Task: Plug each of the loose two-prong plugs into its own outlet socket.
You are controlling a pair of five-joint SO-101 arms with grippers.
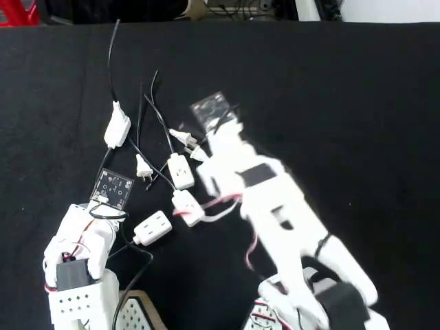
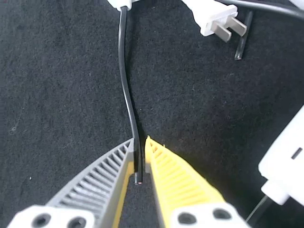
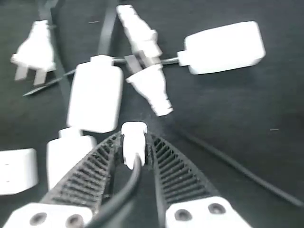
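Note:
My left gripper [image 2: 140, 141] is shut on a thin black cable [image 2: 127, 95] that runs away to a white piece at the view's edge. Beyond it lie a loose white two-prong plug [image 2: 219, 23] and a white outlet block [image 2: 286, 161]. My right gripper [image 3: 134, 138] is shut on a small white plug [image 3: 134, 142] with a dark cable trailing back between the fingers. Ahead of it lie another pronged plug [image 3: 32, 53], two more white plugs [image 3: 151, 88] and outlet blocks [image 3: 95, 97]. In the high view the outlets [image 1: 180, 170] cluster at centre left, with the right arm [image 1: 275, 206] stretched over them.
The table is covered in black cloth [image 1: 330, 103]. Black cables [image 1: 113, 62] trail toward the far edge. One more outlet [image 1: 152, 228] lies near the left arm [image 1: 79, 247], and another [image 1: 117, 125] farther back. The right half of the cloth is open.

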